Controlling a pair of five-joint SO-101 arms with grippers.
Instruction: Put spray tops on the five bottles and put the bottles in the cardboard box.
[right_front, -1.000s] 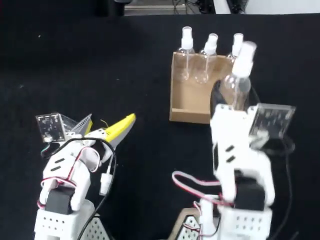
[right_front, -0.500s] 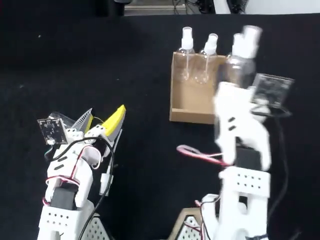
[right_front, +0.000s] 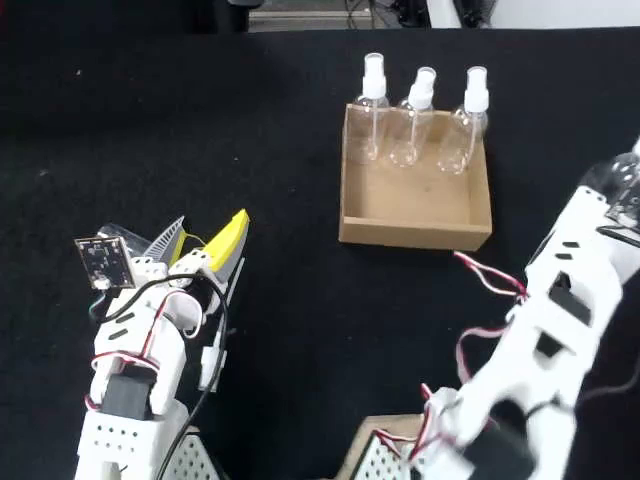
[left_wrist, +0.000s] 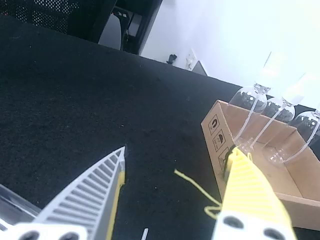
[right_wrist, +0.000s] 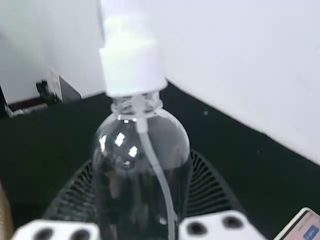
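The cardboard box (right_front: 415, 228) stands on the black table at the back centre. Three clear bottles with white spray tops (right_front: 371, 110) (right_front: 413, 120) (right_front: 465, 120) stand along its far wall; in the left wrist view they (left_wrist: 252, 107) rise from inside the box (left_wrist: 220, 140). My right gripper (right_front: 622, 200) is at the table's right edge, well right of the box, shut on a fourth clear bottle (right_wrist: 145, 150) with a white spray top (right_wrist: 131, 65). That bottle (right_front: 612, 178) is partly cut off by the picture's edge. My left gripper (right_front: 210, 222) is open at the front left, holding nothing.
Both arm bases (right_front: 125, 440) stand at the table's front edge, with red and white cables (right_front: 490, 280) trailing from the right arm. A yellow thread (left_wrist: 195, 187) hangs by my left gripper's yellow finger. Bare black cloth lies between the left gripper and the box.
The right arm swung from above the box's right side out to the table's right edge, carrying its bottle. The left gripper turned slightly left early on, then stayed still.
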